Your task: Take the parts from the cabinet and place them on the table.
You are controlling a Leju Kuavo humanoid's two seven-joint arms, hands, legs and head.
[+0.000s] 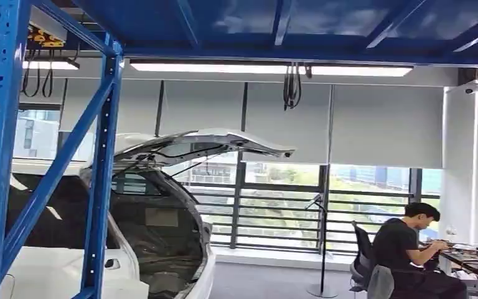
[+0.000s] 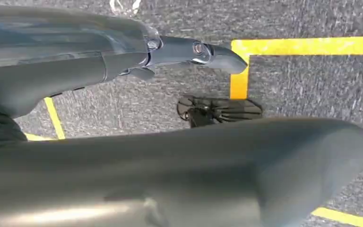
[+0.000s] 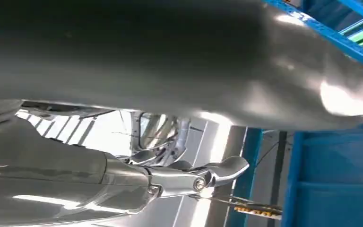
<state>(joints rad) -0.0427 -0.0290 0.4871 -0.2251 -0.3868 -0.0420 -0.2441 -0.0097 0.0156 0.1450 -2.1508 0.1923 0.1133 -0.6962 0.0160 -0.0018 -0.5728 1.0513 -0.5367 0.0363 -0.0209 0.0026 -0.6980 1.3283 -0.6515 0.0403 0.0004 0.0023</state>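
Stage: the way I read it, the fetch has not started. The head view looks across the room rather than at any shelf with parts.
Rack: a blue rack [image 1: 103,168] stands on the left of the head view, its post and brace close by. This is probably the cabinet meant. Orange and green things sit high at its top corner, too small to name.
Parts: I cannot see any parts from here, so where they lie on the rack I cannot tell.
Table: a table [image 1: 473,258] with small items sits far right, where a person [image 1: 404,249] is seated working. Whether that is the drop-off table I cannot say.
Left hand: the left hand [image 2: 179,109] hangs over grey carpet with yellow tape [image 2: 264,47], fingers apart and holding nothing.
Right hand: the right hand [image 3: 179,142] is raised near blue rack beams, fingers apart and nothing in them.
Doing it well: my advice is to turn toward the rack and tilt the view down until a shelf and a part are plainly framed before any reach.
Watch for: the rack post is close on the left, and the white car [image 1: 155,237] with its open hatch is just behind, so swing the arms narrowly.
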